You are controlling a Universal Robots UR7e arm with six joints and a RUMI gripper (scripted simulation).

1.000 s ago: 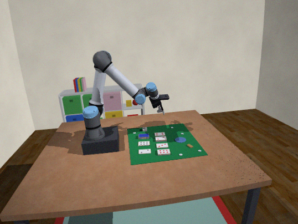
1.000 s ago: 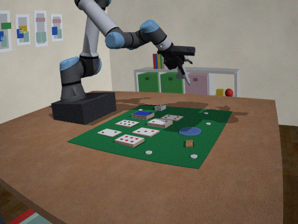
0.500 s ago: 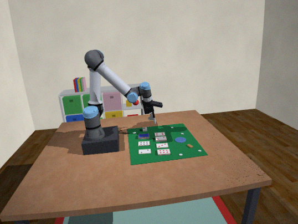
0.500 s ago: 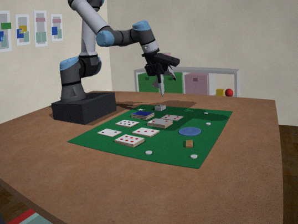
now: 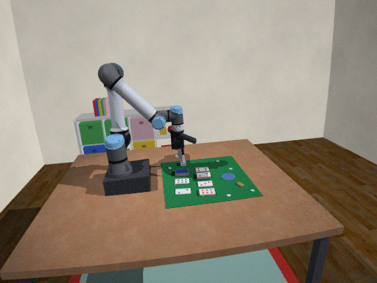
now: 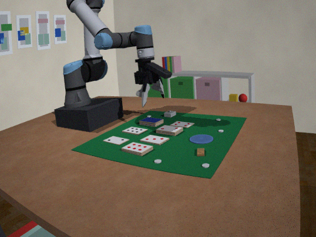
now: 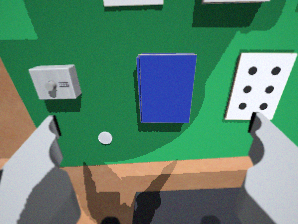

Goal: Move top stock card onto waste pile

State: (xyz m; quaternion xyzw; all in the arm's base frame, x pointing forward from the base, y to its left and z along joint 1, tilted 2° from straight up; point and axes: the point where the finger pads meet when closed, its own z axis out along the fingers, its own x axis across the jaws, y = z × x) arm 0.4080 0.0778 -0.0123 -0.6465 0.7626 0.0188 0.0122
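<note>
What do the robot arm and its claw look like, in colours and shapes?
The arm has pale silver tubes, dark grey joints with light blue caps, and stands on a dark grey square block. The black claw has two pale grey pointed fingers. No cables or markings show.

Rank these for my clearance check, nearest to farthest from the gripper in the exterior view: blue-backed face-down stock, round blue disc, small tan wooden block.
1. Blue-backed face-down stock: nearly under the open gripper, at the mat's back.
2. Round blue disc: further right, mid-mat.
3. Small tan wooden block: in front of the disc, towards the camera.
</note>
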